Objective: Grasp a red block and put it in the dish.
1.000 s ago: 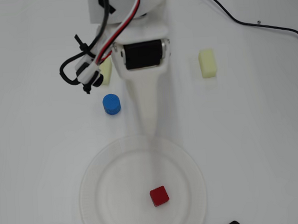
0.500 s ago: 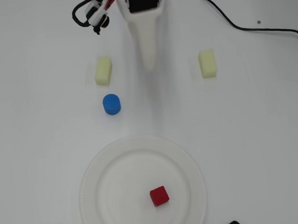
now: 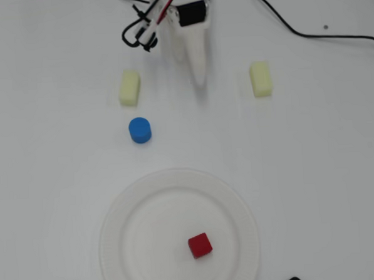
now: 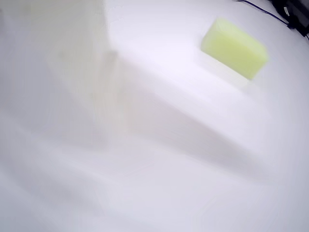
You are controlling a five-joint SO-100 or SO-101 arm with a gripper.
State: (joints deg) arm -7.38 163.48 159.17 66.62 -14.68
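In the overhead view, the small solid red cube [image 3: 200,245] already lay inside the round white paper plate [image 3: 119,225], toward three o'clock. The blurred fingers [image 3: 198,76] stood at twelve; their spread was unreadable.

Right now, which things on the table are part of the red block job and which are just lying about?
Part of the job:
red block, lying in the dish
dish
gripper, blurred

Just lying about:
blue cylinder
left yellow block in the overhead view
right yellow block
black cable
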